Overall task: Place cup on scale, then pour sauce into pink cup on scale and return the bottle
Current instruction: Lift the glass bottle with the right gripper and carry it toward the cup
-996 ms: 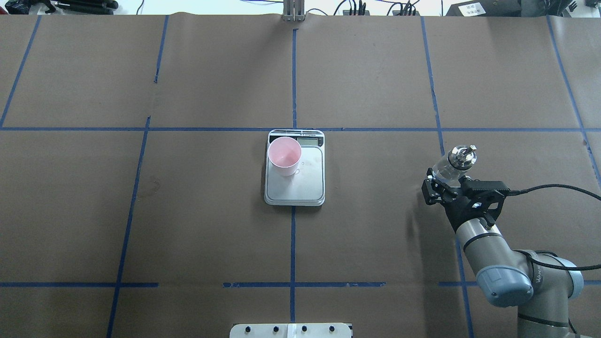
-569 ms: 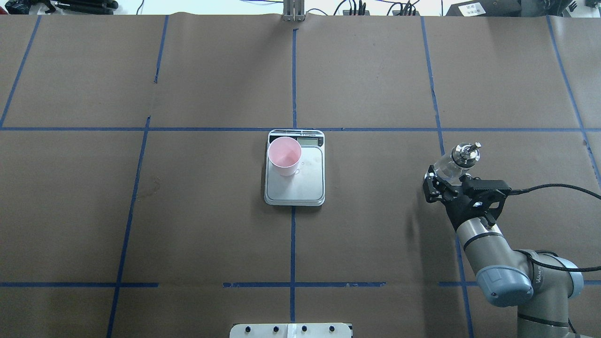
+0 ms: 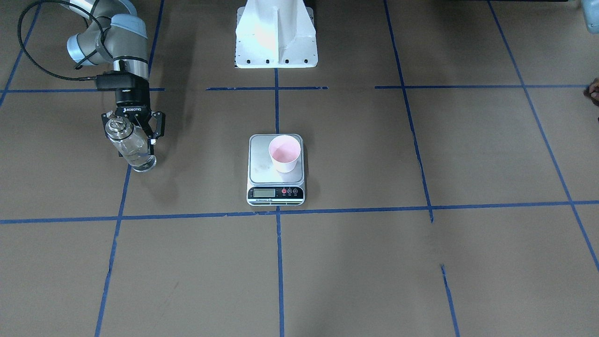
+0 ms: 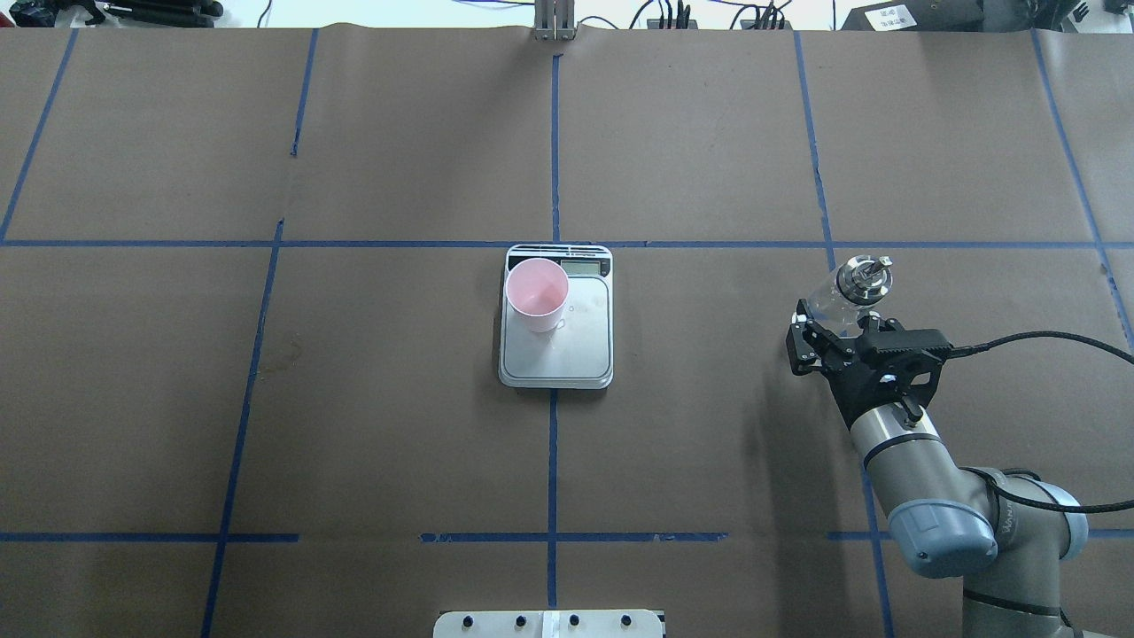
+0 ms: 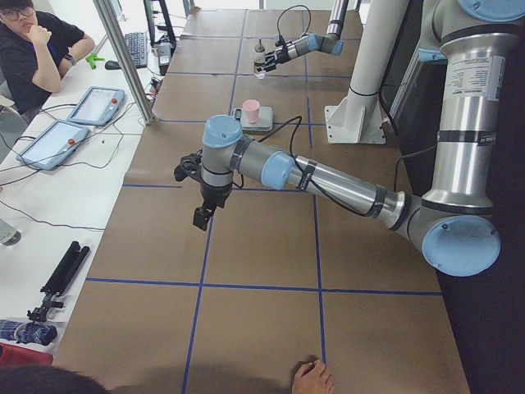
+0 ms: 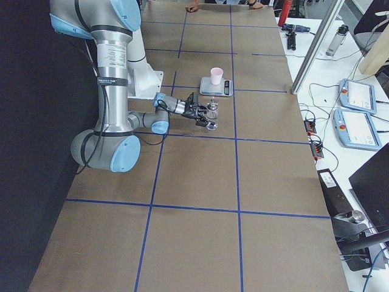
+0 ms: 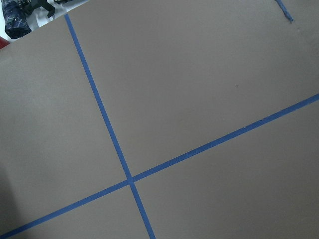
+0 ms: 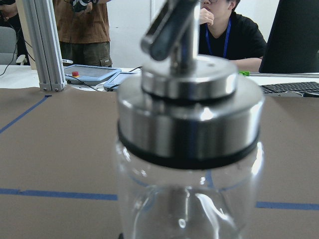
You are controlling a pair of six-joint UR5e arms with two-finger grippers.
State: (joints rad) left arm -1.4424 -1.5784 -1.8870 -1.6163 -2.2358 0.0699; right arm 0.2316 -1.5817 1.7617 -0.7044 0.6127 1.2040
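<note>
The cup (image 4: 536,292), pink outside and inside, stands upright on the far left part of the scale (image 4: 567,354); both also show in the front view, the cup (image 3: 284,152) on the scale's platform (image 3: 262,164). My right gripper (image 4: 828,330) is shut on the clear glass bottle (image 4: 850,292) with its silver pourer cap, far right of the scale. In the front view the bottle (image 3: 131,147) is slightly tilted, its base at or just above the table. The right wrist view shows the bottle's cap (image 8: 189,99) close up. My left gripper (image 5: 201,215) hangs over bare table; I cannot tell its state.
The white robot pedestal (image 3: 276,32) stands on the near side of the scale. Blue tape lines (image 4: 554,443) grid the brown table. Operators sit beside tablets (image 5: 94,103) along the far table side. A hand (image 5: 312,377) rests at the table's left end.
My right gripper has moved a little left and away from the robot with the bottle, which now stands more upright. The cup and scale have not moved.
</note>
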